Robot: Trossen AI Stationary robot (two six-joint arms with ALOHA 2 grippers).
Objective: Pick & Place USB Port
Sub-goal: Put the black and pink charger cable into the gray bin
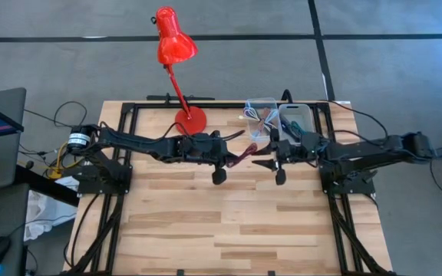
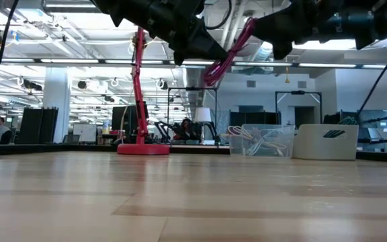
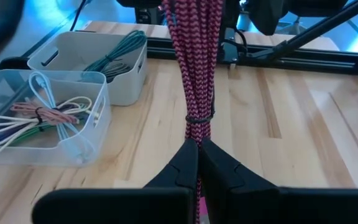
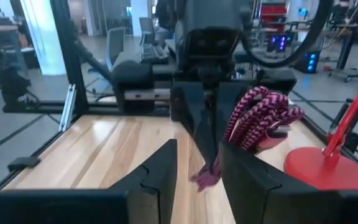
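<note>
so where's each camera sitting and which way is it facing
High: above the table, looking straight down; both arms show, left gripper holding the pink cable.
Low: at table-top height, looking level toward the red lamp; arms enter from above.
Left wrist: past its shut fingers, toward the clear bin.
Right wrist: past its open fingers, toward the left gripper.
All four show the pink cable.
</note>
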